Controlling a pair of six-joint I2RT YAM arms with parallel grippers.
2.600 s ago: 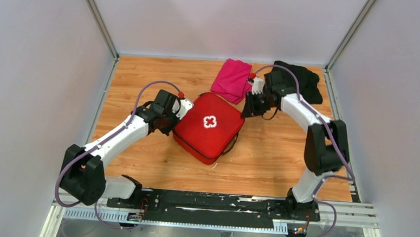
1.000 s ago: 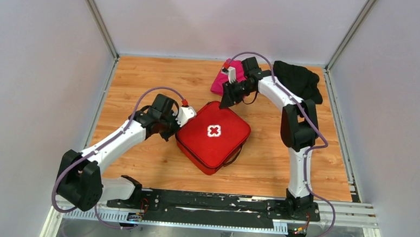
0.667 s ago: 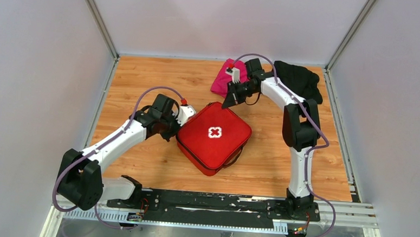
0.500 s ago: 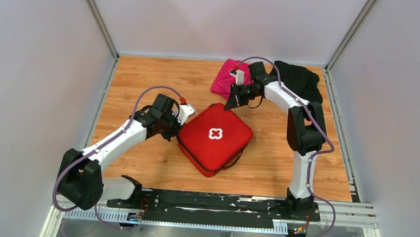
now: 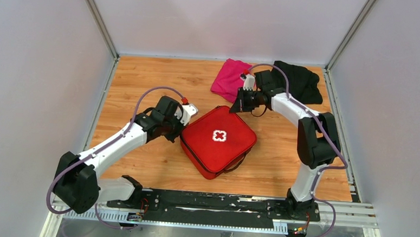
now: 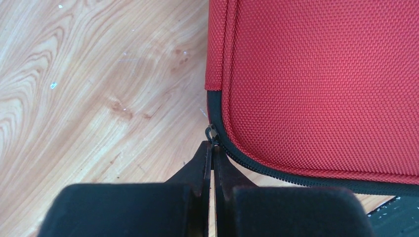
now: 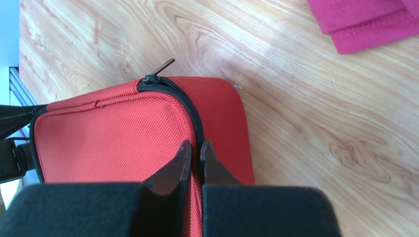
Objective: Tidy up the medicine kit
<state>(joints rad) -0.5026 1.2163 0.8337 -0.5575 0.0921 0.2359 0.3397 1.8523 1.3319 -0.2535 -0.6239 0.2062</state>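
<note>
The medicine kit is a closed red zip case with a white cross, lying turned like a diamond mid-table. My left gripper is at its left corner. In the left wrist view the jaws are shut on the black zipper pull at the corner of the kit. My right gripper is at the kit's far corner. In the right wrist view it is shut, with its tips over the black zipper line of the kit. A second zipper pull sticks out free beyond it.
A folded pink cloth lies at the back of the table and also shows in the right wrist view. A black cloth lies in the back right corner. White walls with metal posts enclose the wooden table.
My right gripper has moved slightly left, to the kit's far corner. The kit has slid slightly right and toward me, and my left gripper has gone with it.
</note>
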